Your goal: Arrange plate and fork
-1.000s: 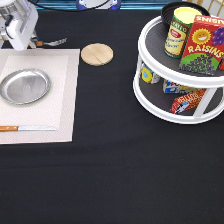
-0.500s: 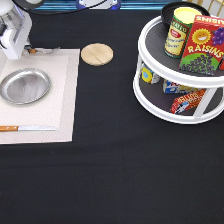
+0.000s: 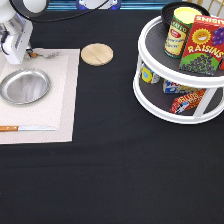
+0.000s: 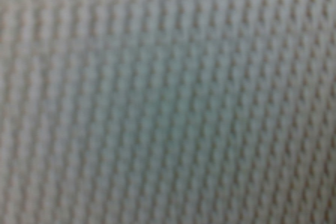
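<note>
On the left side of the table, a round silver plate lies flat on a pale woven placemat, roughly in the mat's middle and toward its left part. The fork, with a brown wooden handle and silver tines, is at the far edge of the same mat, beyond the plate and apart from it, its tines pointing right. The gripper is down at the mat's far-left corner, right at the fork's handle end and just beyond the plate's rim; whether its fingers are spread or pressed together cannot be told, since the white hand hides them. A knife with a wooden handle and flat silver blade lies along the near edge of the mat, well apart from the plate.

The wrist view is filled with the woven weave of the placemat, seen from very close.

Just right of the mat's far corner, a round tan wooden disc rests on the black tablecloth. Far to the right stands a white two-tier round rack. Its upper tier carries a can and a red raisins box; its lower tier holds small packets.
</note>
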Motion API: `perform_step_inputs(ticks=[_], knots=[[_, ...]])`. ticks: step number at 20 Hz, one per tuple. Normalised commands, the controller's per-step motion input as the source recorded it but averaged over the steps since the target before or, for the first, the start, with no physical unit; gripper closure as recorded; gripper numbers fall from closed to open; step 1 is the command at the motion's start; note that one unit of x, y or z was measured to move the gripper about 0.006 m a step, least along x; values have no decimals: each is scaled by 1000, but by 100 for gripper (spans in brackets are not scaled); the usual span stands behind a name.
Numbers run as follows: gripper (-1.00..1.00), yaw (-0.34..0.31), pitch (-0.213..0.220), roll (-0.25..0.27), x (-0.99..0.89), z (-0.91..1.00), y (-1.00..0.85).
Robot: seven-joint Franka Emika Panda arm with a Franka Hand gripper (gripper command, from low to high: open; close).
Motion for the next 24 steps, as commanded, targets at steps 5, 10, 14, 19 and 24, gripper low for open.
perform_step_inputs(ticks=[5,10,14,19,24], knots=[[100,17,44,-93,165,43,22],[100,138,0,-88,79,7,20],[100,150,0,-104,126,50,99],[100,116,0,-121,14,13,218],[100,113,0,-94,-9,49,198]])
